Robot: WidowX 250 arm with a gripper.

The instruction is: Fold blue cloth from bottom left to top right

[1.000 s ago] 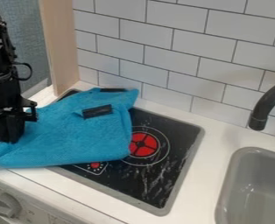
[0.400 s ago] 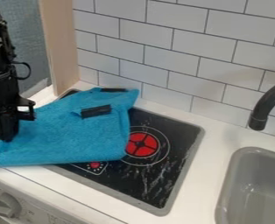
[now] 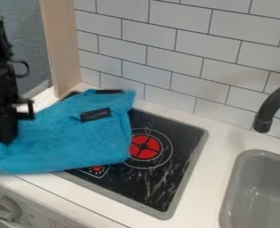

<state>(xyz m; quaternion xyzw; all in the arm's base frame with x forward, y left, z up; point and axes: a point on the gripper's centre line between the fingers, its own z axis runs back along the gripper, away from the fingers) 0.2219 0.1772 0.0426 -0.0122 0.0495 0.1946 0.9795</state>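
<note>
Your blue cloth (image 3: 77, 140) across the stove (image 3: 163, 176) seemingly awaits its fold; you can't tell the claw's (image 3: 4, 141) opening or hold.

Soft, bright light is falling on the white rectangular wall tiles (image 3: 166, 44) right of the black two-finger gripper (image 3: 4, 141). Farther right, faint shading is lying near the curved black tap (image 3: 272, 104), and the smooth grey sink (image 3: 244, 178) is gleaming softly.

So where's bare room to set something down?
Bare: the counter strip between stove and sink, plus the stove's near corner, camera side of the red burner. Crowded: picture left, where blue cloth and arm sit.
</note>
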